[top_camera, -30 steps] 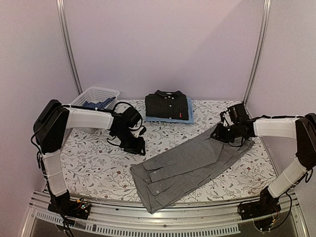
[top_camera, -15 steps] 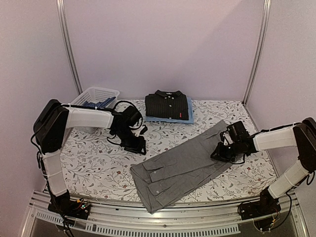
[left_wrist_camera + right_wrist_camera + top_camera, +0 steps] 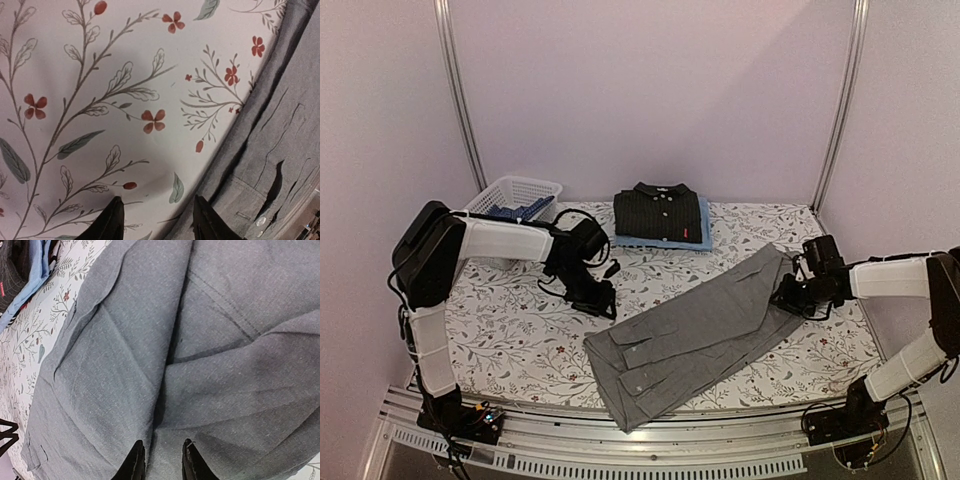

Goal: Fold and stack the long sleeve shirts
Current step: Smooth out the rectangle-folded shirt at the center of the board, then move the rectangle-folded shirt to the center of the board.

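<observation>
Grey shirt [image 3: 695, 330] lies flat and diagonal on the bench [image 3: 510, 345], tail end near 6 o'clock and collar end toward 3 o'clock. Its 3 o'clock side is narrower than a second ago: the loose flap on that edge is now laid inward over the body. The right pincer [image 3: 790, 297] has come back from the far collar corner to that folded edge. Judgement: both lengthwise folds are in place; the cross folds remain.

Right pincer: tips narrowly apart over the cloth. Whether a fold is pinched between them cannot be told.

Left pincer [image 3: 600, 300]: about half open and empty, low over bare bench just beside the shirt's 9 o'clock edge, hardly moved.

Stack at 12 o'clock: folded black shirt [image 3: 658, 213] on top of a folded light blue shirt [image 3: 706, 225].

Basket [image 3: 510, 184] at 10 o'clock: white lattice, with a dark blue item [image 3: 523, 209] inside that is too small to identify.
</observation>
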Tool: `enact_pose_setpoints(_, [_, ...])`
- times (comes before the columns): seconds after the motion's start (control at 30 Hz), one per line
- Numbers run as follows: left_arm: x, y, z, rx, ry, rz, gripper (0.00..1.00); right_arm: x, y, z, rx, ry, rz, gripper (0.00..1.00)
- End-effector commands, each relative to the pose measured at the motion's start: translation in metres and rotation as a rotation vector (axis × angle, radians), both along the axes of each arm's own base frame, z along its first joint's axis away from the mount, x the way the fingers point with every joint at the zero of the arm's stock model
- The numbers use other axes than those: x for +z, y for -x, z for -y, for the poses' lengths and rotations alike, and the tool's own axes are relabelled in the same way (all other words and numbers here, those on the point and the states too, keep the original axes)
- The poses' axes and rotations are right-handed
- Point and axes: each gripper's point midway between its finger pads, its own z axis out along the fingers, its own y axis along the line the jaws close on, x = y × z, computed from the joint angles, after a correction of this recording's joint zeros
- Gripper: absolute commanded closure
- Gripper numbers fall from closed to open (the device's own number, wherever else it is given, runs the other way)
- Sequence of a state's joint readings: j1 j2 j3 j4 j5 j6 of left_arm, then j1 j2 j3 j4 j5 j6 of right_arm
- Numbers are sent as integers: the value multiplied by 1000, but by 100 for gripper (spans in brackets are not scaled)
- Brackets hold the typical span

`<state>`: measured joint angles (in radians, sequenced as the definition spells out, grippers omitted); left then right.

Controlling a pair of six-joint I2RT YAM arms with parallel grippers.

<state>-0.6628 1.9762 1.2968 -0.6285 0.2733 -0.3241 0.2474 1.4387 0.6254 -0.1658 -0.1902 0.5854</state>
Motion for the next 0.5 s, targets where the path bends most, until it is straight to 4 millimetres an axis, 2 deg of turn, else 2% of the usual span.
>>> enact_pose_setpoints(0.0, [-5,9,0,-25,2,-27,54,0,-6,24,-56,72,-2,75])
enact_pose_setpoints(0.17, [-2,13,2,-31,10,-25,54,-9,-4,52,-124,80,-33,76])
enact_pose_setpoints(0.37, [9,11,3,-24,32,2,54,-18,-14,67,-154,106,-82,77])
enact_pose_setpoints(0.47, [17,8,5,-21,43,20,54,-23,-20,68,-149,103,-108,77])
